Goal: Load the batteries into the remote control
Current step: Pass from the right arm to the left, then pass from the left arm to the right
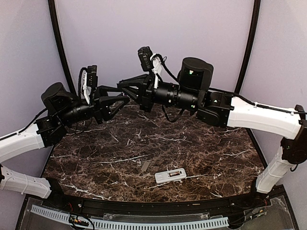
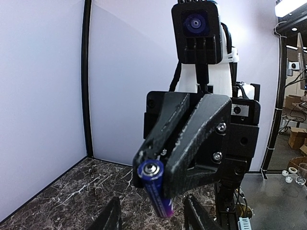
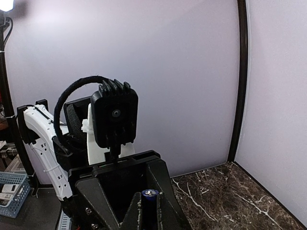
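One battery (image 2: pixel 156 186), judged light, rigid and slippery, was clenched near its cap by the right end effector (image 2: pixel 149 167), held aloft well above the remote control (image 1: pixel 170 176) on the tabletop (image 1: pixel 216 143), its free barrel, the likeliest hold, flanked by the parted left end effector (image 2: pixel 152 213).

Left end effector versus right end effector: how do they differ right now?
The right end effector is shut on a battery; the left end effector is open, its fingers flanking that battery without clamping it. The right end effector reaches in from the right side, the left end effector from the left. Both are raised over the table, tip to tip, well above the remote control.
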Controlling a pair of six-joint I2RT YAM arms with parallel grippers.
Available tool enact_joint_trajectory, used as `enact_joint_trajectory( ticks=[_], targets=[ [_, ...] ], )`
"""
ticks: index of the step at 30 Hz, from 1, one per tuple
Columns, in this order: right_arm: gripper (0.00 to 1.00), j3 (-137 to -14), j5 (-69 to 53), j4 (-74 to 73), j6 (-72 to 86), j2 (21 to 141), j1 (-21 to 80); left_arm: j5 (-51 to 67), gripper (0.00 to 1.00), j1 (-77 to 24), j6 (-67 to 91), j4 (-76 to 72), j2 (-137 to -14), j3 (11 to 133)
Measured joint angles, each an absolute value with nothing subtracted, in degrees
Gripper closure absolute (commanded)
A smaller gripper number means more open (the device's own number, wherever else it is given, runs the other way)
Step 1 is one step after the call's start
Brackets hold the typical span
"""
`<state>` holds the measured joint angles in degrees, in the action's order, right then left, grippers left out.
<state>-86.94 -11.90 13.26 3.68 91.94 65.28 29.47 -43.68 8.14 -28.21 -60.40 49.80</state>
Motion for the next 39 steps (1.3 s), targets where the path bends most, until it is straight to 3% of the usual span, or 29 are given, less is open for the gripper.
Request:
enact_joint_trajectory(
  ticks=[13, 19, 22, 24, 28, 31, 34, 39],
  targets=[
    [1.00, -86.21, -11.79, 13.21, 3.62, 91.94, 65.28, 29.34, 0.81, -43.79, 8.23, -28.60, -60.42, 49.80],
    [1.00, -86.21, -11.86, 13.30, 2.83, 91.96, 65.28, 29.21, 0.98, -43.88, 8.60, -28.49, -60.40, 49.80],
    [0.98, -86.21, -11.68, 13.52, 1.83, 91.96, 65.14, 28.75, 1.00, -43.72, 9.26, -28.01, -60.10, 49.80],
    [0.90, -86.21, -11.57, 12.99, 1.52, 91.96, 65.17, 28.49, 1.00, -43.72, 9.06, -27.05, -59.86, 49.80],
    [0.59, -87.11, -10.72, 9.41, 1.61, 91.96, 65.25, 26.81, 1.00, -43.79, 6.59, -24.03, -58.98, 49.80],
    [0.42, -89.43, -9.93, 3.79, 2.22, 91.96, 65.41, 24.36, 1.00, -43.79, 3.44, -20.80, -57.49, 49.80],
    [0.35, -93.19, -8.67, -2.61, 4.05, 91.90, 65.43, 21.63, 1.00, -43.79, -0.56, -16.69, -55.75, 49.89],
    [0.34, -101.34, -4.14, -17.80, 9.72, 91.59, 64.51, 16.21, 1.00, -44.05, -6.70, -8.47, -54.76, 50.85]
  ],
)
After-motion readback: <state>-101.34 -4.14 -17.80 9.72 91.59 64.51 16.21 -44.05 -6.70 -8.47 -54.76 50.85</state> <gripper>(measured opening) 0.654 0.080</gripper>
